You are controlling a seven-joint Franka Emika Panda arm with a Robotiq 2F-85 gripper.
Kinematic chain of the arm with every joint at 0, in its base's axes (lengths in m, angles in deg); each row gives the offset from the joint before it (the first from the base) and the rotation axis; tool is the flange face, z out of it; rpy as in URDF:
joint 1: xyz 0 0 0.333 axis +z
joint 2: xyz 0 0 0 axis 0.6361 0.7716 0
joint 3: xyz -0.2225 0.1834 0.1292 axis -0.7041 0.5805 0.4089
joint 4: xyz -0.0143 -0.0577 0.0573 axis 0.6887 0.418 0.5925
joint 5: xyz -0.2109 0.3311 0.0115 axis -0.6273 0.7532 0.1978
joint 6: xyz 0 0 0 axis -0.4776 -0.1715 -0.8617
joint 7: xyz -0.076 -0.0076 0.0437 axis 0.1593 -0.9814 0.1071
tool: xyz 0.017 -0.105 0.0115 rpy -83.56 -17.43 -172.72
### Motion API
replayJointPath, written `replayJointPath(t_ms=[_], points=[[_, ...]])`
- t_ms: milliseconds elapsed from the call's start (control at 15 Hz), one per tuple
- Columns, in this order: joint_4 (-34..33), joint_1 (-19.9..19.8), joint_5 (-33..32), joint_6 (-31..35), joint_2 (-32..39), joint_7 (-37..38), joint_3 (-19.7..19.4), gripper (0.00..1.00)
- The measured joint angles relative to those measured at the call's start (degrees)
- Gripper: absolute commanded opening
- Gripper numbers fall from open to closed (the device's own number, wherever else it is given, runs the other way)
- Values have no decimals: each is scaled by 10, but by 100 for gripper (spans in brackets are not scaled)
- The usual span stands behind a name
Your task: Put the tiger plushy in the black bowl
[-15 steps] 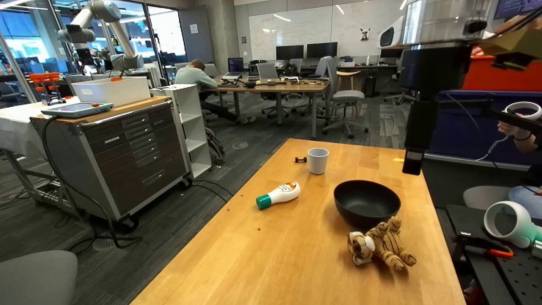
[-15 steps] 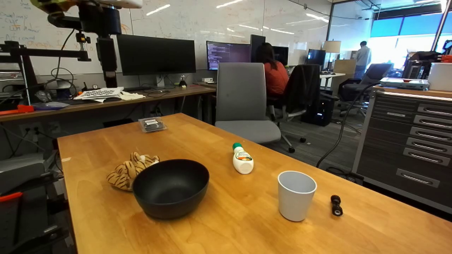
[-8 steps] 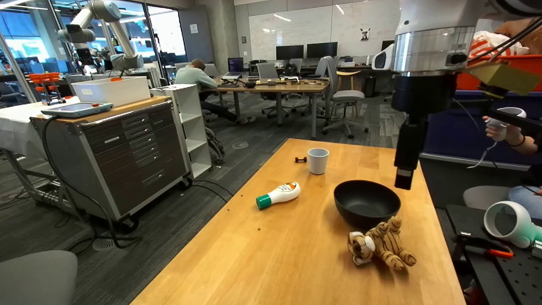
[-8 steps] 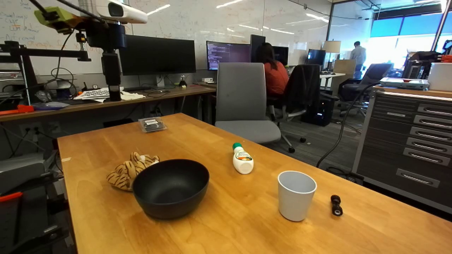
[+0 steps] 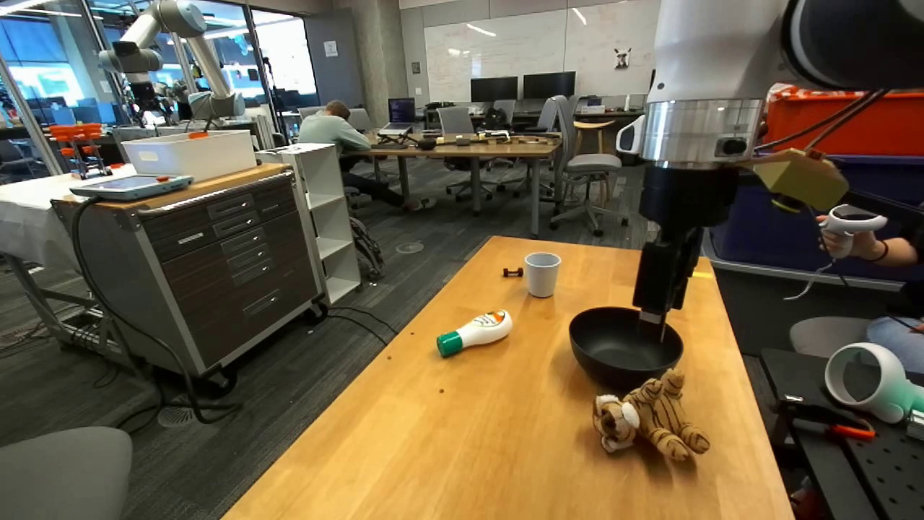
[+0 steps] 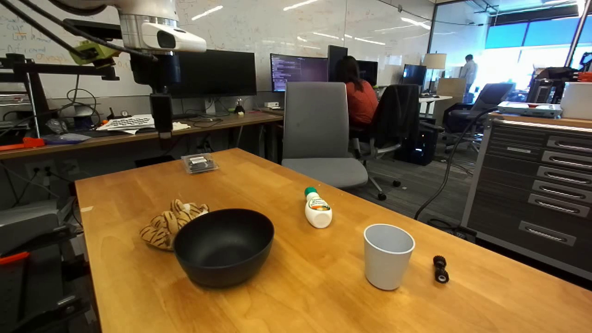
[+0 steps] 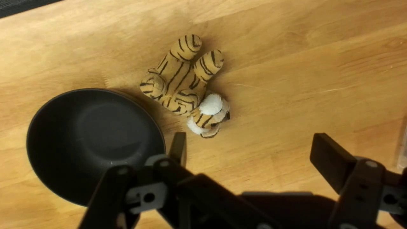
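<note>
A small floppy tiger plushy, tan fabric with dark brown stripes and white tufts on its head, lies on a light-brown wooden table, outside the round, matte black bowl and just beside it. In the wrist view a narrow strip of wood shows between the two (in an exterior view the bowl's wall hides part of the plushy). The bowl stands upright, its inside facing up.

The black two-fingered gripper hangs above the tabletop in both exterior views, fingers pointing down, at the end of a white and silver robot arm. Its jaws are spread wide, and wood shows between them; in the wrist view one finger covers part of the bowl's edge.

Elsewhere on the table, a white plastic bottle with a green cap lies on its side, apart from the bowl. A pale grey tapered cup stands upright, with a small dark dumbbell-shaped piece just beside it. Near the table's edge in an exterior view lies a flat clear plastic box.
</note>
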Motion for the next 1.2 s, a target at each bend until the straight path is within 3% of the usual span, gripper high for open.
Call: replayJointPath(t_ms=[533,1200], points=[[3,-4,-5,59,63,0,-1,100],[5,-19,-35,71,118,0,-19,100]])
